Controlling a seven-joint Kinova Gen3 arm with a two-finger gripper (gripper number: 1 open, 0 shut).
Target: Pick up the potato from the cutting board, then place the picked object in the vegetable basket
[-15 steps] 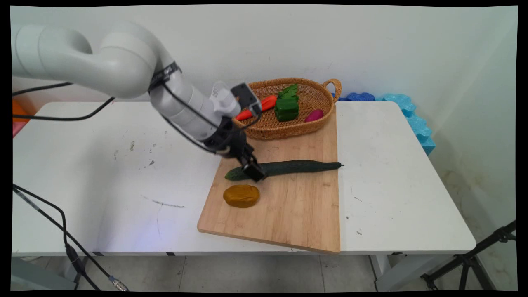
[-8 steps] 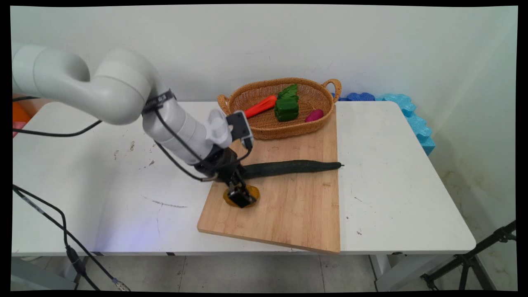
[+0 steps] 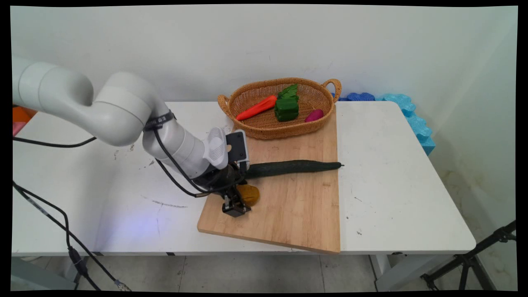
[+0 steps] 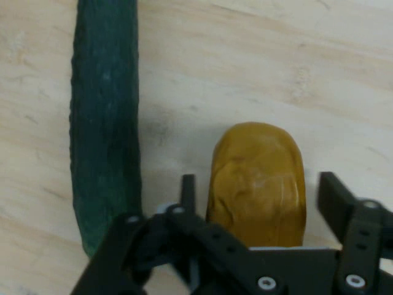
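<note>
The gripper (image 4: 258, 196) was low on the cutting board (image 3: 297, 206), its fingers closing either side of the potato (image 4: 258, 184). Nothing was lifted. The cucumber (image 3: 293, 167) lay at the potato's twelve o'clock, the basket (image 3: 247, 128) beyond.

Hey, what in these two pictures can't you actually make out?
- Main view: the left part of the potato and the left end of the cucumber are hidden by the arm's wrist.
- Hand view: the near end of the potato is covered by the gripper linkage; the cucumber is cut off by the top edge.
- Neither view shows whether the closing fingers touch the cutting board.
</note>
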